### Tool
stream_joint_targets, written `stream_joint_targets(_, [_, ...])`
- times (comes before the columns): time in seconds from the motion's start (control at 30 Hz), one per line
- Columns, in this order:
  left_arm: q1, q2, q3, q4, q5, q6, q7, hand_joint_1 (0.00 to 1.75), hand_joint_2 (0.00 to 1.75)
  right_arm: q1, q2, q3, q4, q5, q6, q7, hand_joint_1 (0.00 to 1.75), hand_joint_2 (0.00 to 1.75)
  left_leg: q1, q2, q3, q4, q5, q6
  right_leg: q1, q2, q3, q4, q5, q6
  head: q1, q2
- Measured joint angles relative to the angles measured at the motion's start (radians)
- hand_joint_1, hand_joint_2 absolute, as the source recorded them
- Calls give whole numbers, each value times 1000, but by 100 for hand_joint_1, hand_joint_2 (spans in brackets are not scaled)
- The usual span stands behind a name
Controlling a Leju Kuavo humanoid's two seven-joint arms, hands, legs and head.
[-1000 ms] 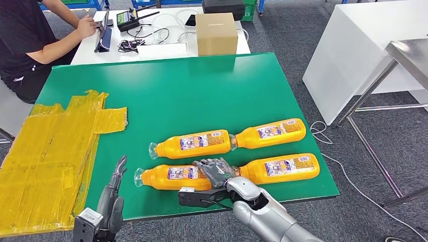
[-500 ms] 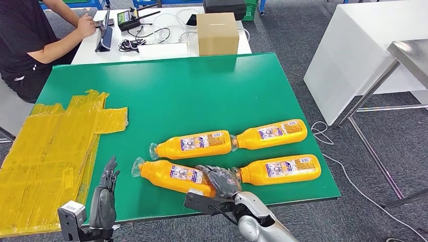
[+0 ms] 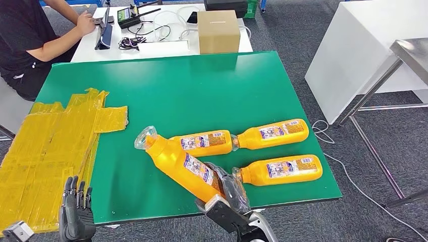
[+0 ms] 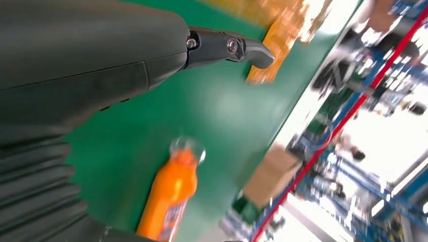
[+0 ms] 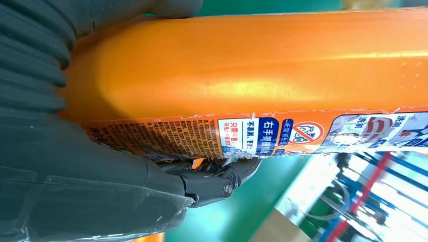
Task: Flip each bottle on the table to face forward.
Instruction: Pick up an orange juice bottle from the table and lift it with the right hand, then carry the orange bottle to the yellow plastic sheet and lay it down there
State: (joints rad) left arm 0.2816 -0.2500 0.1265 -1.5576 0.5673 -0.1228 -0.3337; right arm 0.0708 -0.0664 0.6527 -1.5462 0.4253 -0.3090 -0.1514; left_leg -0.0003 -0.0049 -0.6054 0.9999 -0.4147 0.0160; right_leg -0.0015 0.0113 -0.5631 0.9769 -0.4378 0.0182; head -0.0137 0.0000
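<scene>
Right hand (image 3: 229,194) grips the raised orange bottle (image 3: 181,165) near its base; smooth, rigid plastic, likely slippery. Left hand (image 3: 75,214) hangs empty, fingers apart.

A: Check the left hand (image 3: 75,218) in your head view: dark grey, slim segmented fingers, with a pale grey block at the wrist.

B: Noted. In your left wrist view you get a smooth dark grey shell, a ribbed grey cover, and a dark fingertip link pinned with silver screws.

A: Now the right hand (image 3: 229,194): grey fingers under a glossy clear film, a dark boxy module beside it, silver forearm below.

B: Your right wrist view (image 5: 75,166) agrees: ribbed grey cover, thick grey thumb, one round screw head at a dark finger hinge.
</scene>
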Motion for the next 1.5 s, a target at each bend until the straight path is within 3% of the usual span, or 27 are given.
stream_joint_targets(0.2, [27,5,-53,0,117,-153,62,0,175,-21,29,0,-4,2,-22,-40,175,175,0,0,0,0,0,0,0,0,0,0,0,0,0,0])
stream_joint_targets(0.57, [30,48,-171,0,144,-146,55,0,175,-64,68,1,16,-2,-20,-34,175,175,0,0,0,0,0,0,0,0,0,0,0,0,0,0])
stream_joint_targets(0.77, [31,96,-266,0,131,-200,14,0,175,-110,88,2,111,-18,10,-40,175,175,0,0,-1,0,0,0,0,0,0,0,0,0,0,0])
stream_joint_targets(0.97, [21,132,-344,1,108,-190,-19,0,175,-172,130,40,218,-8,63,-35,175,175,0,0,0,0,0,0,0,0,0,0,0,0,0,0])
stream_joint_targets(1.33, [10,164,-389,0,132,-181,-9,0,175,-251,209,136,411,35,115,-4,175,175,0,0,-1,0,0,0,0,0,-1,0,0,0,0,0])
stream_joint_targets(1.5, [18,169,-377,0,142,-164,-19,0,175,-282,229,169,449,122,95,21,175,175,0,0,-1,0,0,0,0,0,-1,0,0,0,0,0])
